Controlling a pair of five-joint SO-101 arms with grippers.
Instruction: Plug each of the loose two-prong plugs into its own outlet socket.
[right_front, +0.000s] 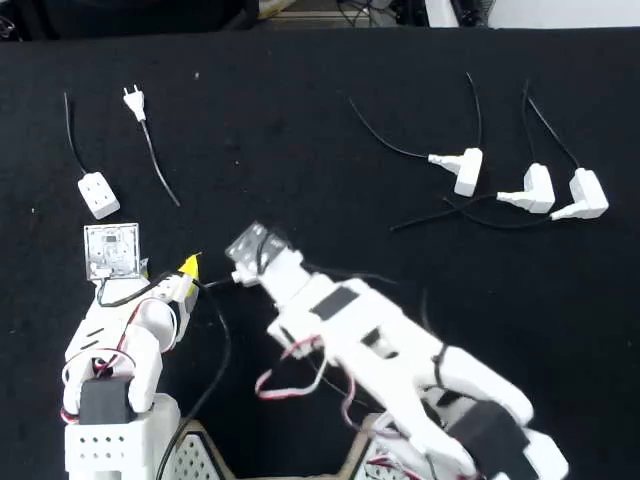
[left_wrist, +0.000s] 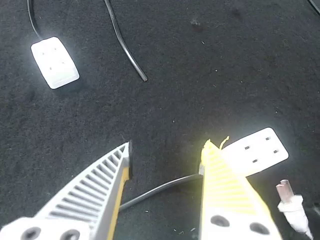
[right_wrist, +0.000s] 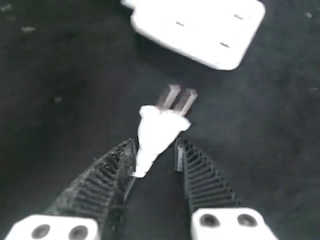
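Black cloth (right_front: 320, 110) covers the whole table.

Two-prong plug (right_wrist: 160, 127): white, its rear body between the black ribbed fingers of the right gripper (right_wrist: 154, 150), which is closing but not yet clamped on it. The prongs stick out forward, clear of the fingers.

Outlet socket (right_wrist: 200, 22): white, flat on the cloth just ahead of the prongs. A strip of cloth shows between the prong tips and the socket, so they are apart and the plug is not inserted. The left wrist view shows the same thing: plug tip near the socket's edge, not touching.

Left gripper (left_wrist: 167, 150): spread wide, holding nothing. Its yellow-faced finger sits just beside that socket. A black cable (left_wrist: 160, 190) lies on the cloth between the two fingers.

Arms, high view: the right arm (right_front: 380, 345) reaches diagonally from the lower right to the table's centre-left. The left arm (right_front: 130, 340) stands at the lower left. The two grippers are close together.

Far left of the table: a second outlet socket (right_front: 98, 194) lies flat, its cable running away from the arms. Near it, but apart, is a loose plug (right_front: 133, 100), unplugged, with its cable trailing toward the arms.

Far right, well apart from both grippers: three white sockets (right_front: 467, 171), (right_front: 538, 188), (right_front: 588, 193), each with a plug seated in it. Their black cables cross one another.
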